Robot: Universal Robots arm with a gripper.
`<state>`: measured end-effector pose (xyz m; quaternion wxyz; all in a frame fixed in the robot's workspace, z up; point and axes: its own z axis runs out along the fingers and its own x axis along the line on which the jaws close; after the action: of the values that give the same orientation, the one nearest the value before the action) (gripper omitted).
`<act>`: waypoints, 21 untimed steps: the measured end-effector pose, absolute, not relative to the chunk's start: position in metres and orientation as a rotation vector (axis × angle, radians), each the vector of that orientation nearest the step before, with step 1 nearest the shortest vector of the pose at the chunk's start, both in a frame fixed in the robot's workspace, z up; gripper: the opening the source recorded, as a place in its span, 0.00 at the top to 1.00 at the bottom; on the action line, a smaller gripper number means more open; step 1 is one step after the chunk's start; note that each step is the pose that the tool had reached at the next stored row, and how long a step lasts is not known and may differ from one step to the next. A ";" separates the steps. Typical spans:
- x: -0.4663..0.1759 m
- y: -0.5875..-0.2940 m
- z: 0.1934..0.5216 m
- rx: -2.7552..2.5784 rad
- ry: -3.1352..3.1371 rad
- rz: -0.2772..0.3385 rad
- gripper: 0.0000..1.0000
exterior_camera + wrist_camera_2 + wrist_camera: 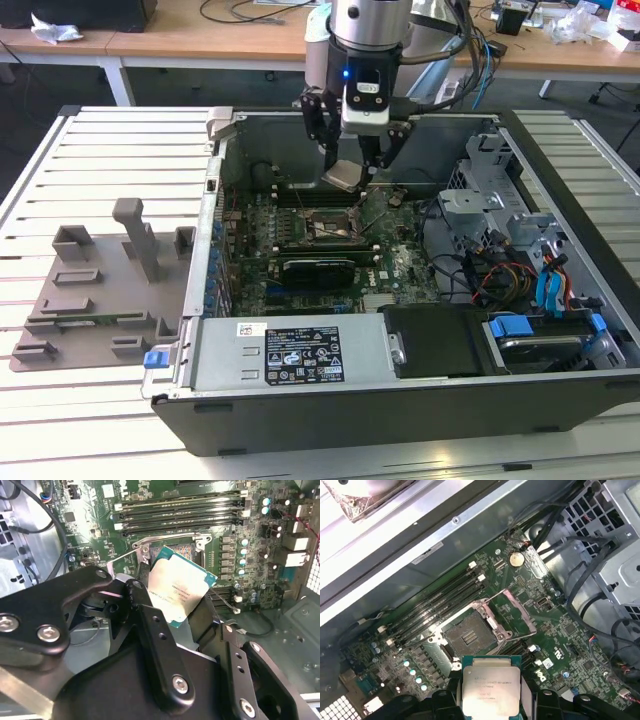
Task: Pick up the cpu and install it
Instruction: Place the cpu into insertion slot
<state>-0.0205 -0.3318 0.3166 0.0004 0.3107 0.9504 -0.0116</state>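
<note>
The cpu (343, 177) is a flat silvery square chip with a thin rim, and my gripper (348, 170) is shut on it. It hangs tilted above the motherboard, inside the open computer case. In both wrist views the cpu (180, 592) (491, 684) sits clamped between the black fingers (150, 625). The open socket (470, 636) lies just beyond the chip, with its metal load plate (517, 612) swung up. From the exterior view the socket (325, 228) is below and slightly toward the view's left of the gripper.
Memory slots (437, 605) run along the far side of the socket. A long black card (318, 266) lies just in front of it. A drive cage with cables (520, 250) stands at the exterior view's right, the case wall (215, 200) at its left. A grey fixture tray (100, 290) lies outside.
</note>
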 end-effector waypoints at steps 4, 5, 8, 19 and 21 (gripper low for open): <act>-0.020 -0.332 0.317 1.033 2.966 -0.037 0.45; -0.020 -0.332 0.317 1.050 2.961 -0.037 0.45; -0.020 -0.332 0.316 1.086 2.948 -0.037 0.45; -0.020 -0.332 0.316 1.289 2.867 -0.036 0.45; -0.020 -0.332 0.316 1.325 2.850 -0.036 0.45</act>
<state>-0.0205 -0.3318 0.3163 -0.0010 0.4216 0.9067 -0.0116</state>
